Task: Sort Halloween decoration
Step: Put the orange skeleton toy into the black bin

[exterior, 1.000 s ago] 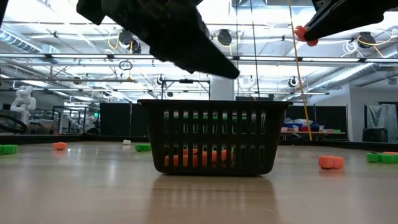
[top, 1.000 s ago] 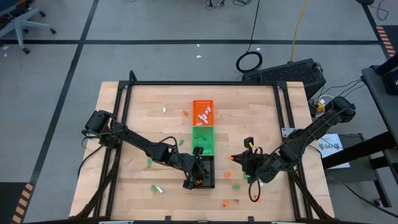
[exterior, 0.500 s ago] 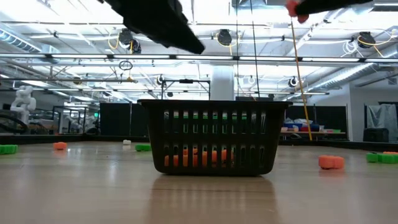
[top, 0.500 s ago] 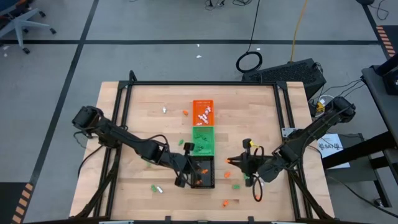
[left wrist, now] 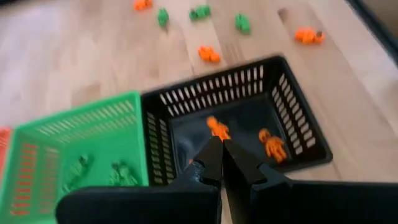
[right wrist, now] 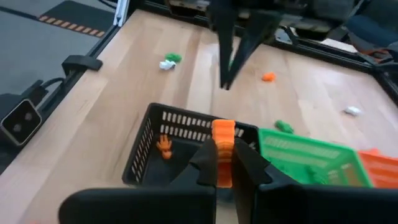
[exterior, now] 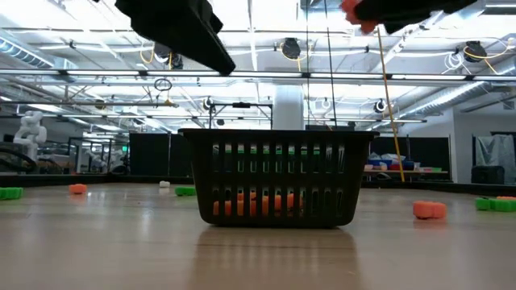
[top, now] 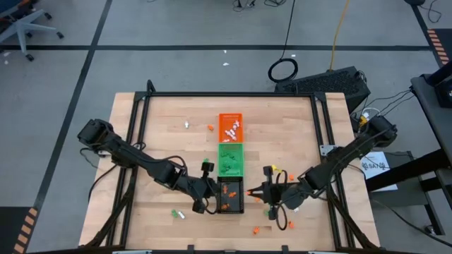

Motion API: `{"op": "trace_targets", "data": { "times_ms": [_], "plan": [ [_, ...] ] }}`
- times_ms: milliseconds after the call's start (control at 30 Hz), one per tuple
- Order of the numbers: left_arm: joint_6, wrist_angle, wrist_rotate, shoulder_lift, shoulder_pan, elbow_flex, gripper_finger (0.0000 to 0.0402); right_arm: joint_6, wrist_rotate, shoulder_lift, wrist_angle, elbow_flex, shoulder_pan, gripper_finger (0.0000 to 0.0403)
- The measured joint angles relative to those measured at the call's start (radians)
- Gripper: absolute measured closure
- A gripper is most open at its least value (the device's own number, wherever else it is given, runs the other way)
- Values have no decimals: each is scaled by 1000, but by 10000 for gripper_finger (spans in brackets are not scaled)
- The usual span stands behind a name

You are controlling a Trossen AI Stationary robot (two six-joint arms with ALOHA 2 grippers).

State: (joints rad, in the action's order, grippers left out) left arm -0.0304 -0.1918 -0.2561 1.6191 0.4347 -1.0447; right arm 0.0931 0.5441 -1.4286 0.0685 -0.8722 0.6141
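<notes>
Three small trays stand in a row at the table's middle: orange [top: 230, 127] farthest, green [top: 230, 159], black [top: 231, 195] nearest. The black tray [left wrist: 236, 124] holds orange trinkets [left wrist: 273, 144]. My left gripper [left wrist: 221, 152] is shut and holds nothing. It hangs above the black tray's left side [top: 214, 195], and the low view shows it high up [exterior: 173, 28]. My right gripper [right wrist: 222, 163] is shut on an orange trinket [right wrist: 222, 140] above the black tray's right rim [top: 248, 192]. My right gripper pinches the orange trinket [right wrist: 223, 155] between its two fingers. The trinket's upper part [right wrist: 223, 129] sticks out past the fingertips. The fingers come slanting down from the table's right side. The trinket is lifted clear, high above the table [exterior: 352, 10].
Loose trinkets lie on the wood. Left of the black tray are a green one [top: 173, 212] and a white one [top: 180, 215]. To its right are three green ones, a white one and four orange ones [top: 256, 229] [top: 289, 226]. Near the orange tray lie an orange one [top: 210, 128] and a white one [top: 186, 125].
My left gripper has risen and drawn back from the black tray toward the table's left edge, still shut. My right gripper has carried the orange trinket toward the table's left, up to the black tray's right rim.
</notes>
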Motion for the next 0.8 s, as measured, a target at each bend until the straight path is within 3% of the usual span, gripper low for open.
{"op": "trace_targets", "data": {
  "times_ms": [467,800],
  "plan": [
    [-32,-38,-96,-96,41,37,391,58,-30,-267,295,0,-65,401],
    [-16,-92,-137,-119,46,37,391,204,-26,-382,348,0,-97,393]
  ]
}}
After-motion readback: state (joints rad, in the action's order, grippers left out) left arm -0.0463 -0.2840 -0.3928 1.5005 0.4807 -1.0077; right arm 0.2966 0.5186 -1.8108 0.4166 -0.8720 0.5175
